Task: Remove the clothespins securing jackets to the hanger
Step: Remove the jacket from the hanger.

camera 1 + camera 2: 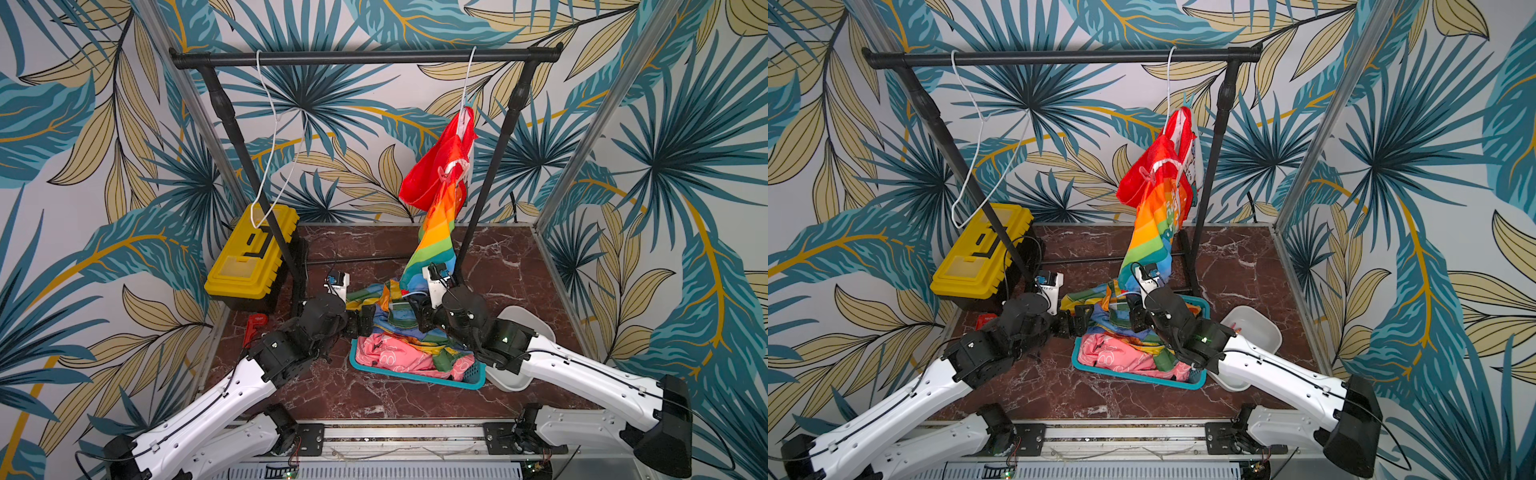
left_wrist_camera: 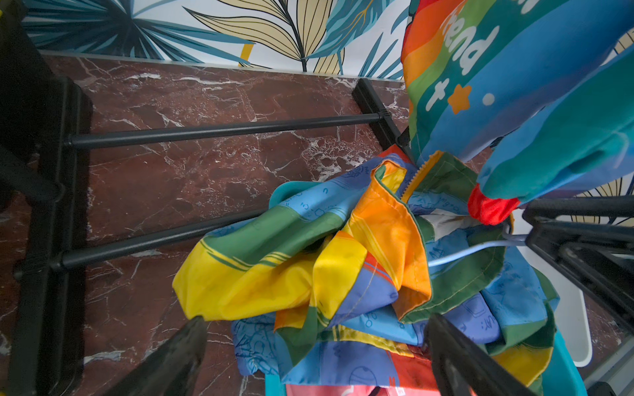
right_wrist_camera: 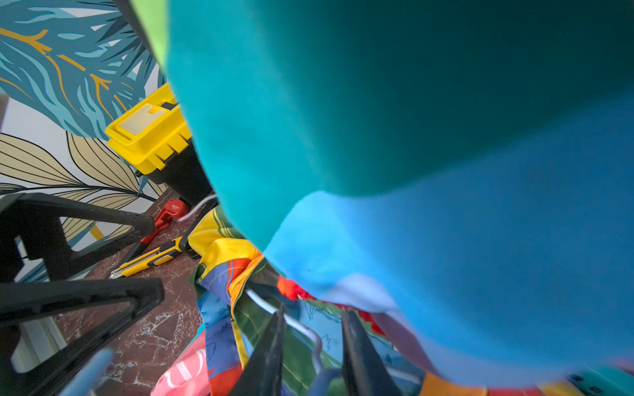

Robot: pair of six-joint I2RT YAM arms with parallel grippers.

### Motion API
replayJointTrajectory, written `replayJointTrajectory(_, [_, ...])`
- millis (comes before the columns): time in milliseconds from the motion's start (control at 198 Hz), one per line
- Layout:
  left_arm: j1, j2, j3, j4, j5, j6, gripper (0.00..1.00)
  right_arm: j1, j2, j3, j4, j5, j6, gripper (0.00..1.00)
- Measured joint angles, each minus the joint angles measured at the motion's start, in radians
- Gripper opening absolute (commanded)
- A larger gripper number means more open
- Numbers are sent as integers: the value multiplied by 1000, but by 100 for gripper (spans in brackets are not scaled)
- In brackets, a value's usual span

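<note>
Left gripper gapes wide over the heaped striped jacket. Right gripper, jaws narrowly apart, straddles a hanger wire — red-hooded jacket hangs just above it.

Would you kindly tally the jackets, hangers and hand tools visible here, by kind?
Jackets: 3, red-hooded rainbow jacket, striped jacket, pink jacket.
Hangers: 3, empty hanger, loaded hanger, loose hanger.
Hand tools: 2, red wrench, utility knife.
Total: 8.
</note>
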Motion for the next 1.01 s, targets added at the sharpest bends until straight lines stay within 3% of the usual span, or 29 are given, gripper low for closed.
replayJointTrajectory(207, [0,4,0,0,0,0,100,0,-6,0,1,2,3,23])
replayJointTrajectory(425, [0,3,0,0,-5,8,100,-3,-6,0,-3,6,-3,0])
replayJointTrajectory(592, [-3,52,39,-51,-36,42,100,-5,-25,1,-21,18,-6,0])
replayJointTrajectory(839, [-182,164,139,-113,-130,106,100,-5,-83,18,-65,45,-5,0])
replayJointTrajectory(1011, [-257,210,198,-121,-168,113,100,-5,-82,19,-82,47,-5,0])
